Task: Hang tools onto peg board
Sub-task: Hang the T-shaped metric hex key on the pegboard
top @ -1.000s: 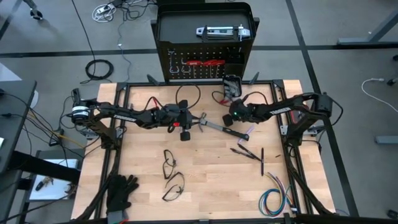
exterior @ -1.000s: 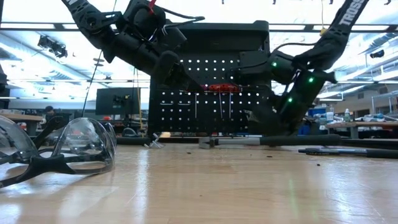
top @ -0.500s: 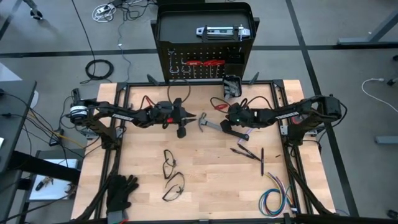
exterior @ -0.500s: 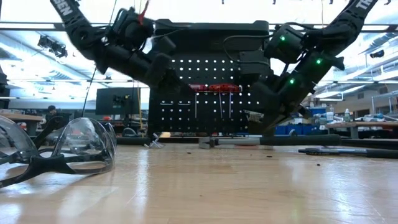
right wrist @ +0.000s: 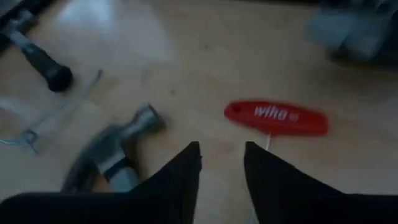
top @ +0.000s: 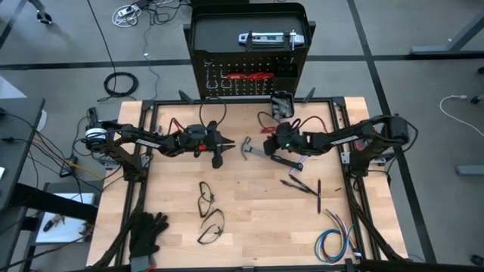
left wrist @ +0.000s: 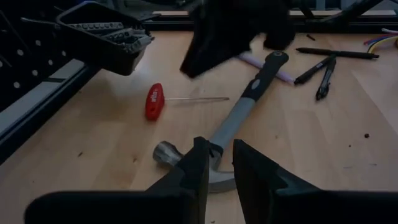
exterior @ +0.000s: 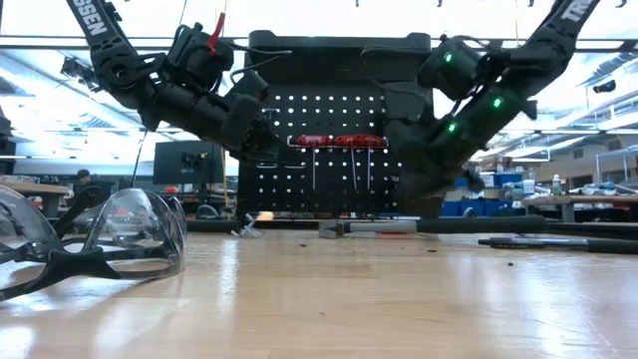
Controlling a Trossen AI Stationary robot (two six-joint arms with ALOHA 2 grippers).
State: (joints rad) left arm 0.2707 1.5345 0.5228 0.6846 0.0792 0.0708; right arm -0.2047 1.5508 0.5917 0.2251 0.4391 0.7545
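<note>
A steel hammer with a black grip (left wrist: 247, 99) lies flat on the table, its head (top: 248, 148) toward the left arm. My left gripper (left wrist: 217, 168) hangs just short of the head, above the table, narrowly open and empty. My right gripper (right wrist: 222, 165) hovers open over the hammer's shaft (top: 266, 149), clear of it in the low view (exterior: 417, 187). A red T-handled screwdriver (right wrist: 277, 118) lies beside the head. The black peg board (top: 246, 85) stands at the far edge with red-handled tools (top: 253, 75) hanging on it.
A small black bin (top: 282, 103) juts from the peg board's foot. Two safety glasses (top: 209, 202) lie at the near middle, black gloves (top: 147, 231) at the near left, pens (top: 304, 186) and a coloured wire bundle (top: 333, 242) at the near right.
My right gripper has risen off the hammer's handle, where its fingertips stood at table height, and gone toward the table's left along the hammer. The hammer stays lying on the table. My left gripper has drawn back a little toward the left edge and sunk slightly.
</note>
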